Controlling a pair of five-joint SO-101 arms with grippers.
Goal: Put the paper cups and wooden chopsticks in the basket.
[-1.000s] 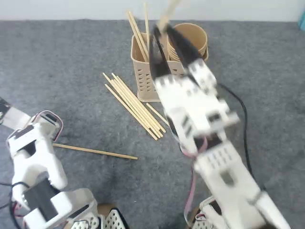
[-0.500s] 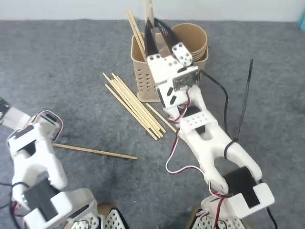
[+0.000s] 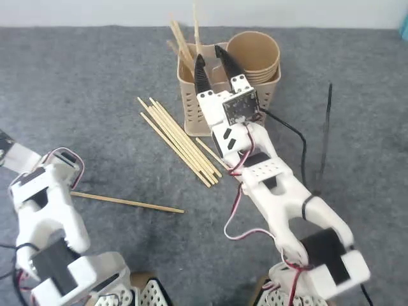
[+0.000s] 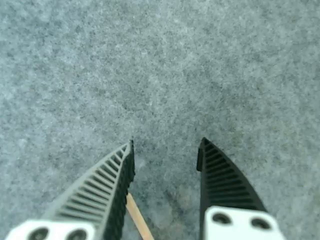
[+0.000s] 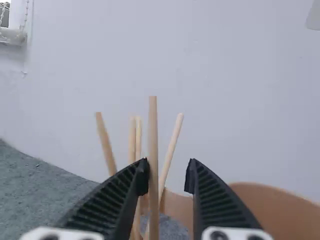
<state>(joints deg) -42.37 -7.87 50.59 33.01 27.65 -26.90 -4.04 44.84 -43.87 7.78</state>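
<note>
Upright chopsticks (image 3: 182,38) and stacked paper cups (image 3: 254,51) crowd the basket (image 3: 191,111) mouth around the right tool (image 3: 213,64), whose jaws stand apart. A chopstick bundle (image 3: 178,140) bars the bench (image 3: 83,83) beside the basket. A single chopstick (image 3: 127,202) lies under the spread left tool (image 4: 165,150). Open bench stretches beyond.
</note>
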